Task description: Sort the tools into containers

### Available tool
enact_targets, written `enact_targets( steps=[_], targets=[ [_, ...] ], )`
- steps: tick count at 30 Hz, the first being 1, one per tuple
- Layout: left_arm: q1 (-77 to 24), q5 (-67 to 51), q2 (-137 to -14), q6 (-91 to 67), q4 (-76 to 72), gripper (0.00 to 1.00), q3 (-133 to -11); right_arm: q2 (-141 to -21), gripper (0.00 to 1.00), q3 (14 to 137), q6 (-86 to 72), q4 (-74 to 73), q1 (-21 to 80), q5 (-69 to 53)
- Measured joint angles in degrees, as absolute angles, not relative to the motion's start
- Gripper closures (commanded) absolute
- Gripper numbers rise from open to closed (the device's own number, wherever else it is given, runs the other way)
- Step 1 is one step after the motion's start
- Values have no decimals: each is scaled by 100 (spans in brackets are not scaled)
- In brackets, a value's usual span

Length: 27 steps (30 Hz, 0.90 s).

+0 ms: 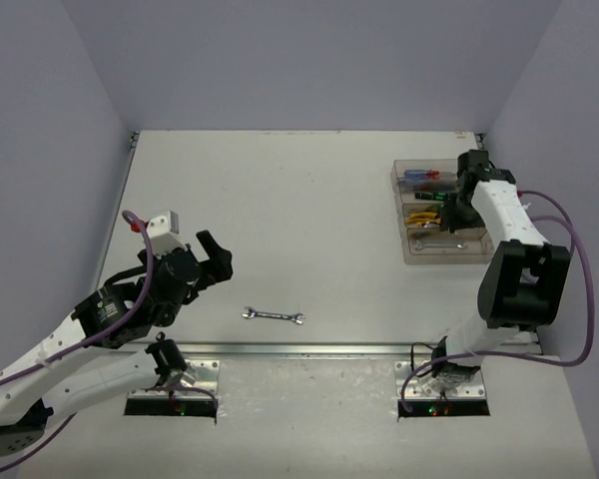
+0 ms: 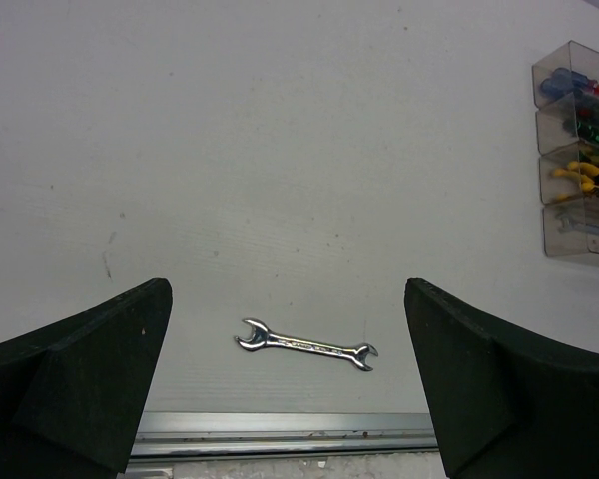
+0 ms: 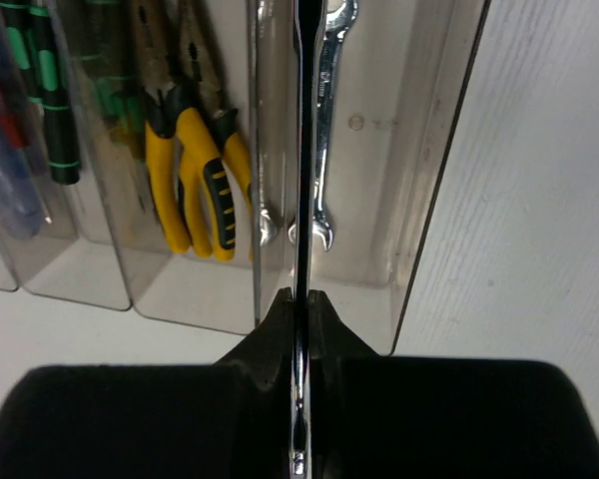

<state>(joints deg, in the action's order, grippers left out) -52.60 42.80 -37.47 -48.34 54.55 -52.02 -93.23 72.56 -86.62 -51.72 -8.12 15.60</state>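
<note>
While the right gripper [image 3: 298, 299] squeezes a thin silver wrench [image 3: 301, 150] tight between its 2 black fingers, that wrench stands on its edge over the nearest of the 4 clear bins [image 3: 431, 200]. These bins sit in a row on the far right of the tabletop [image 1: 280, 200]. A second wrench [image 3: 329, 120] lies inside that nearest bin. Yellow pliers [image 3: 195, 170] lie in the next bin. Thin green and black screwdrivers [image 3: 50, 110] lie in the one after that. Blue and red screwdrivers [image 1: 424, 177] lie in the farthest bin. On the near left, the left gripper [image 2: 288, 294] is wide open and holds nothing. It hangs above the tabletop. A loose wrench [image 2: 306, 345] lies flat on the tabletop by the near edge. It is lined up between the open fingers but not touching them.
</note>
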Motion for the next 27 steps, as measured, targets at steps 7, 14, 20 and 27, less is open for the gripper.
enact_targets(
  steps=[7, 14, 20, 27],
  targets=[
    [-5260, 4214, -3768, -4780, 5373, 0, -5164, -9435, 100, 6626, -8669, -5024, -812, 1589],
    [-5260, 4175, -3874, -4755, 5329, 0, -5162, -9662, 100, 6679, -8380, -4844, -812, 1611],
    [-5260, 4147, -3874, -4695, 5286, 0, -5162, -9941, 99, 6740, -8234, -4696, -812, 1603],
    [-5260, 4104, -3876, -4651, 5245, 0, -5162, -9953, 54, 6743, -8132, -4653, -812, 1604]
  ],
)
